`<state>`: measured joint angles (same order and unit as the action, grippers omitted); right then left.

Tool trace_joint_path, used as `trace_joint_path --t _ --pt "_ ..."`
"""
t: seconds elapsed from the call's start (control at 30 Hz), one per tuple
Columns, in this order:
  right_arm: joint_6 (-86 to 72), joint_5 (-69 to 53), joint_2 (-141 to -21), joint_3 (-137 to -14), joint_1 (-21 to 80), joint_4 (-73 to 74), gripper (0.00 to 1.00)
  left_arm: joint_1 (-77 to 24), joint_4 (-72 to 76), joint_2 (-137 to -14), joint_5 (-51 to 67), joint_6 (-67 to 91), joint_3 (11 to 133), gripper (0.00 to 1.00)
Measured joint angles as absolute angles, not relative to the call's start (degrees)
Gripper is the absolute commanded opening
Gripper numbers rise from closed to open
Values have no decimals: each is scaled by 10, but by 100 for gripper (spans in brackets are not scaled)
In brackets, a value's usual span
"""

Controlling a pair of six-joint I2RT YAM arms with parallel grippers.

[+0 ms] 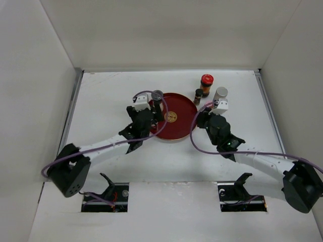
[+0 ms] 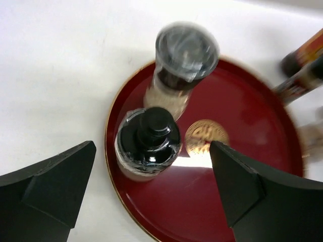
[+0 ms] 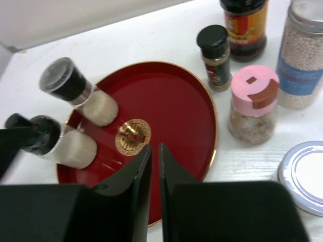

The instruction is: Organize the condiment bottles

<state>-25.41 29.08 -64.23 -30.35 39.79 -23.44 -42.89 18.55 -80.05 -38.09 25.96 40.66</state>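
Note:
A red round tray (image 1: 176, 126) with a gold emblem holds two condiment bottles at its left side. One is a pale jar with a black cap (image 2: 149, 141); the other is a grinder with a clear grey top (image 2: 185, 50). My left gripper (image 2: 152, 151) is open, with its jaws wide on either side of the black-capped jar and not touching it. My right gripper (image 3: 155, 148) is shut and empty above the tray's near right part. Off the tray stand a small black-capped jar (image 3: 214, 55), a dark sauce bottle (image 3: 245, 27), a pink-capped jar (image 3: 252, 103) and a bead-filled jar (image 3: 303, 55).
A silvery lidded jar (image 3: 305, 176) stands at the near right of the right wrist view. In the top view the red-capped bottle (image 1: 207, 81), the small black-capped one (image 1: 198, 95) and a white-capped one (image 1: 220, 94) stand behind the tray's right side. White walls enclose the table.

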Motion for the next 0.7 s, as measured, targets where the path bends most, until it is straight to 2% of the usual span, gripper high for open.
trace_joint_path --t 0.03,0.1,0.13,0.2,0.3,0.37,0.47,0.7 --pt "-252 294 -647 -317 394 -214 28 -429 203 -773 -380 260 392 100" --pt "-249 300 -656 -346 380 -181 53 -429 254 -710 -381 261 355 99" --pt "-246 302 -662 -362 369 -167 62 -430 281 -679 -383 263 333 96" --pt "-238 305 -675 -392 343 -144 72 -430 341 -615 -393 267 279 89" --pt "-227 304 -710 -437 305 -107 77 -429 391 -552 -409 276 212 59" --pt "-221 304 -743 -467 287 -79 80 -428 402 -524 -421 286 173 49" --pt "-214 299 -789 -500 272 -42 82 -421 405 -504 -432 298 132 48" --pt "-205 286 -857 -550 251 18 81 -390 411 -506 -442 340 90 53"
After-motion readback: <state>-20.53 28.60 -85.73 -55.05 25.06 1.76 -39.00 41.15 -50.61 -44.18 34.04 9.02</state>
